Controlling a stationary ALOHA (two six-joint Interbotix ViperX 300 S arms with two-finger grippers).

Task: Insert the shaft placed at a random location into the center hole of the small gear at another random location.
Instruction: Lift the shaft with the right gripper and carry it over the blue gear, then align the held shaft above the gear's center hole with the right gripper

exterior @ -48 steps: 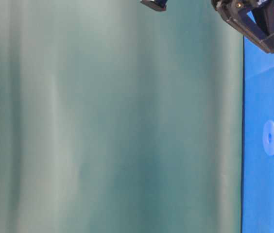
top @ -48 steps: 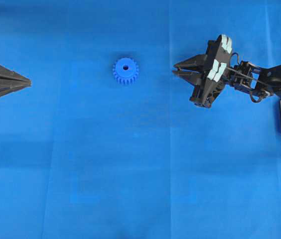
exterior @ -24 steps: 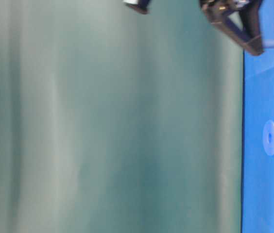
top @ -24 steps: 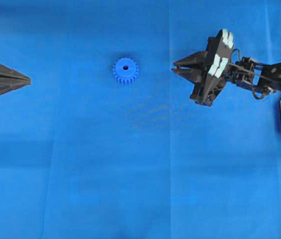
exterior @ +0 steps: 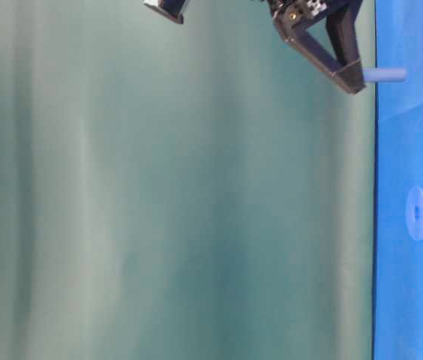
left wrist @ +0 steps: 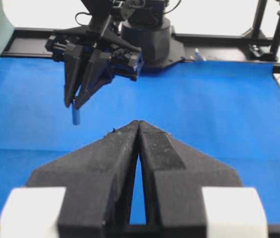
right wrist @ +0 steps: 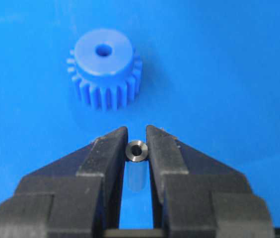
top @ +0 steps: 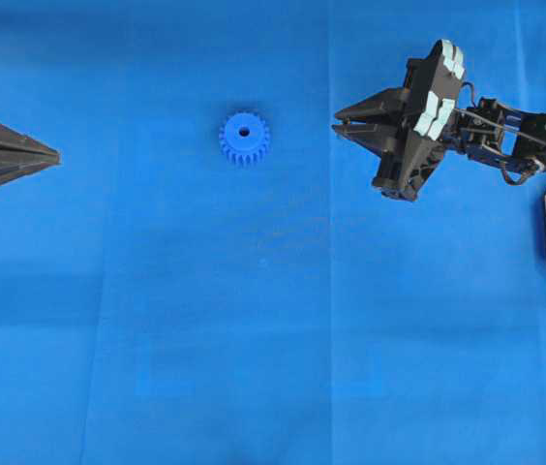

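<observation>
one shaft pinched in right gripper, one small gear on mat, left gripper closed empty.

No legible text, labels or numbers anywhere.

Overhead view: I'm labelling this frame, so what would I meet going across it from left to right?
left gripper → small gear → right gripper, shut on the shaft, which this view hides.

the right gripper hangs above the table, jaws clamped; the left gripper sits low, jaws together.
</observation>
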